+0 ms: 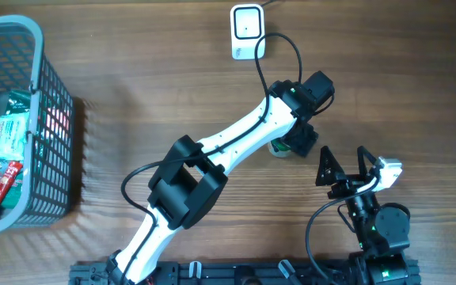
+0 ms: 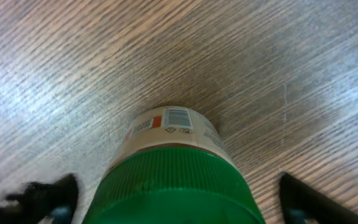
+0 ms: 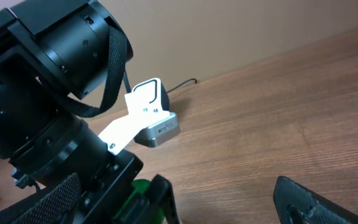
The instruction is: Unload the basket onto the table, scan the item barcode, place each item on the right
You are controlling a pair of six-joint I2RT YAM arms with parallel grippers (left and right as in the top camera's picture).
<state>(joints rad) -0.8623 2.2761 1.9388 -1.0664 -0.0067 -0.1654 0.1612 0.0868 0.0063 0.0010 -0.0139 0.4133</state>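
A small jar with a green ribbed lid (image 2: 176, 186) rests on the wooden table, its white label and barcode (image 2: 177, 118) facing my left wrist camera. My left gripper (image 2: 176, 208) is open around the lid, with a black finger on each side and a gap to each. From overhead only a sliver of the jar (image 1: 277, 148) shows beneath the left gripper (image 1: 289, 146). The white barcode scanner (image 1: 246, 30) stands at the table's far edge and shows as well in the right wrist view (image 3: 157, 127). My right gripper (image 1: 345, 165) is open and empty, just right of the jar.
A grey mesh basket (image 1: 54, 119) holding several packaged items stands at the left edge. The scanner's black cable (image 1: 291, 47) runs off toward the table's far edge. The left arm's body (image 3: 55, 74) fills the left half of the right wrist view.
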